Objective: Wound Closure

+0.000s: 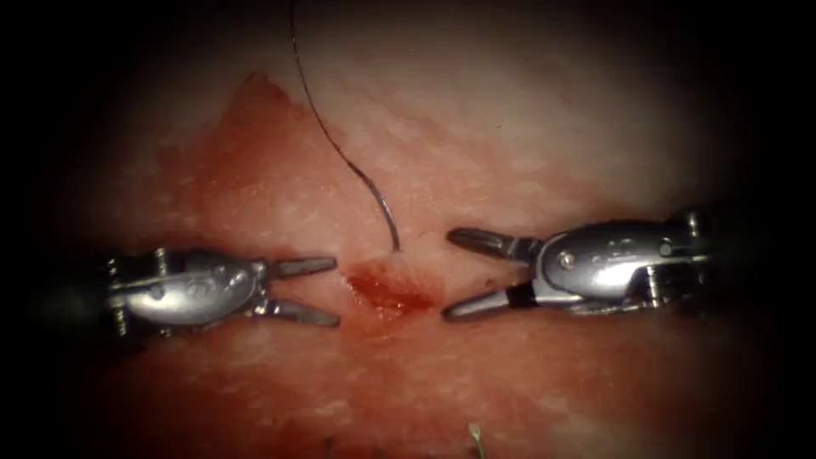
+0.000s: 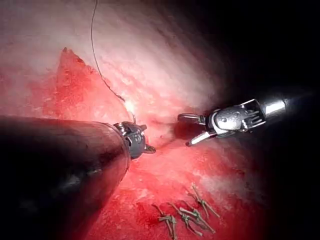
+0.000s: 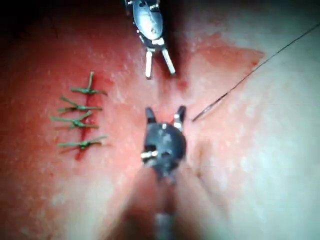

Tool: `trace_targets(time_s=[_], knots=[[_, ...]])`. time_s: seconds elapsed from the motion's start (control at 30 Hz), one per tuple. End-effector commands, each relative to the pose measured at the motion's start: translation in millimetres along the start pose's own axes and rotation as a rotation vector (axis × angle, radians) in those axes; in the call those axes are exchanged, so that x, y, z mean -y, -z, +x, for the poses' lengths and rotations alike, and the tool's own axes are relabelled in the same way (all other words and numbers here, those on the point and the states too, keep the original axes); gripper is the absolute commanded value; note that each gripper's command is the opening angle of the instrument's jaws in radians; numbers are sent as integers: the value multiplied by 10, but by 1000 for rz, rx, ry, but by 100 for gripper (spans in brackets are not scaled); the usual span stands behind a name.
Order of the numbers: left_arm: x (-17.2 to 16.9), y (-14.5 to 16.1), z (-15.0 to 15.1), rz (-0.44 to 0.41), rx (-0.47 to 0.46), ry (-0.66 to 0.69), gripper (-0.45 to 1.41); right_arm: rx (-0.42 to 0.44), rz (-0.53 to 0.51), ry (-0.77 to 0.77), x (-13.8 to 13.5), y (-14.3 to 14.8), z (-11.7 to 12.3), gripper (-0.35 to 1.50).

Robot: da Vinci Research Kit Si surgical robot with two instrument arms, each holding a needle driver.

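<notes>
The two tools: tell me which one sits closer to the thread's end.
The right tool: its upper jaw reaches toward the thread end beside the cut; the left tool lies farther off.

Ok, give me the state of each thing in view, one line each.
Left arm's steel needle driver: jaws open, holding nothing.
Right arm's steel needle driver: jaws open, holding nothing.
Thin curved steel needle: tip in the tissue above the cut, unheld.
Dark thread: slack, trailing upward.
Red open cut: unclosed.
Green knotted stitches: tied.
</notes>
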Motion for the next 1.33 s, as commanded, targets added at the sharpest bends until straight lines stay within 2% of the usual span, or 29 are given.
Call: trace_targets(time_s=[0.03, 0.3, 0.47, 0.7, 1.03, 1.33], knots=[[1, -7, 0, -1, -2, -10, 24, 1, 10, 12, 5, 5, -2, 128], [6, -14, 12, -63, -28, -18, 20, 11, 42, 118, 10, 22, 7, 103], [-3, -10, 14, -95, -33, -20, 20, 16, 44, 124, 9, 22, 7, 101], [-3, -10, 15, -96, -34, -19, 17, 16, 45, 124, 9, 22, 7, 86], [0, -11, 13, -102, -37, -22, 15, 15, 52, 127, 5, 29, 4, 88], [-1, -5, 9, -105, -36, -26, 15, 16, 45, 125, 8, 21, 6, 84]])
